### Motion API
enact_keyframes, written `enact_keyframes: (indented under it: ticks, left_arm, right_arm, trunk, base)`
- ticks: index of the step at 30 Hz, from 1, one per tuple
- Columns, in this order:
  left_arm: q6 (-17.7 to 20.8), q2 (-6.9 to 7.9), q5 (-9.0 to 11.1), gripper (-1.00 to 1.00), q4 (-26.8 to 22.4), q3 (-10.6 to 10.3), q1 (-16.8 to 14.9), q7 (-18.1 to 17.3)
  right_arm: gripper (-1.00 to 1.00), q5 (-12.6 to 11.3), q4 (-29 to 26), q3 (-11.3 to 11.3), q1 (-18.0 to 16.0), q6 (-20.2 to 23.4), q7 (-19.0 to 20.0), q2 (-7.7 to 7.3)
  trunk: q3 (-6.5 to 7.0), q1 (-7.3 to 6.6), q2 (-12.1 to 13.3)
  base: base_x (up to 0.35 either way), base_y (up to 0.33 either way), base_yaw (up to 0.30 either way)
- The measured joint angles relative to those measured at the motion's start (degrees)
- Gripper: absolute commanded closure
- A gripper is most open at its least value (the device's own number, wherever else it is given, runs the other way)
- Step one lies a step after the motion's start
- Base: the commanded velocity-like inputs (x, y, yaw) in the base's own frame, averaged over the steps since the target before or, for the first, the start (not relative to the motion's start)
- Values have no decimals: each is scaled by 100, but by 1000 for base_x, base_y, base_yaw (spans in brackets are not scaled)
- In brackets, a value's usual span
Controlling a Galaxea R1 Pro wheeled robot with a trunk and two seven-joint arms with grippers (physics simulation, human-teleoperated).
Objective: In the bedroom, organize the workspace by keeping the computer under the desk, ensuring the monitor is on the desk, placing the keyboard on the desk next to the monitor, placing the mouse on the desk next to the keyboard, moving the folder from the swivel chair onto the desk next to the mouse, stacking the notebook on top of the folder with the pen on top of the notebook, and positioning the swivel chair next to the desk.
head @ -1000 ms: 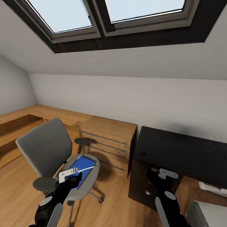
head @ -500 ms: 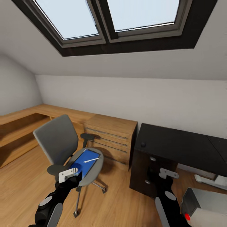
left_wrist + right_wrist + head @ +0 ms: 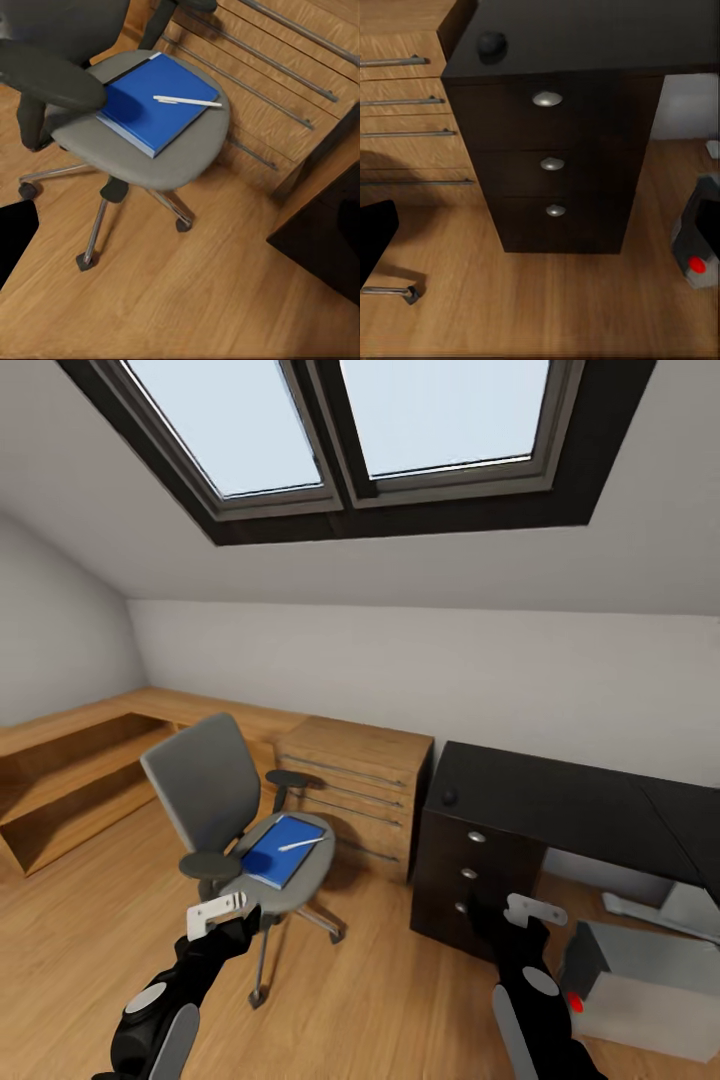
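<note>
On the swivel chair (image 3: 262,830) seat, the blue folder (image 3: 276,851) is seen with the pen (image 3: 300,844) laid on it. The state of both grippers' fingers cannot be told.

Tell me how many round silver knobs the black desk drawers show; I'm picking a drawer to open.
3, in a vertical column on the black drawer front of the black-topped desk: top knob, middle knob, bottom knob. Further drawers may lie out of view.
</note>
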Motion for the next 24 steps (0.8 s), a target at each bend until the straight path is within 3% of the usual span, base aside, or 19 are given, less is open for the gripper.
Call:
enact_keyframes:
  ticks: [7, 16, 24]
  left_arm:
    - [0, 0, -7, -100, 5, -6, -2, 0]
    - [0, -5, -10, -100, 8, -7, -3, 0]
    - [0, -6, -9, -100, 5, -7, -2, -1]
  right_arm:
    - [-100, 3, 0, 0, 1, -1, -2, -1]
    - [-100, 3, 0, -2, 1, -1, 2, -1]
    - [-100, 4, 0, 1, 1, -1, -6, -1]
  trunk:
    - [1, -3, 0]
    - [1, -3, 0]
    - [1, 0, 1]
  base:
    - [-90, 1, -70]
    - [-9, 0, -244]
    - [-254, -6, -271]
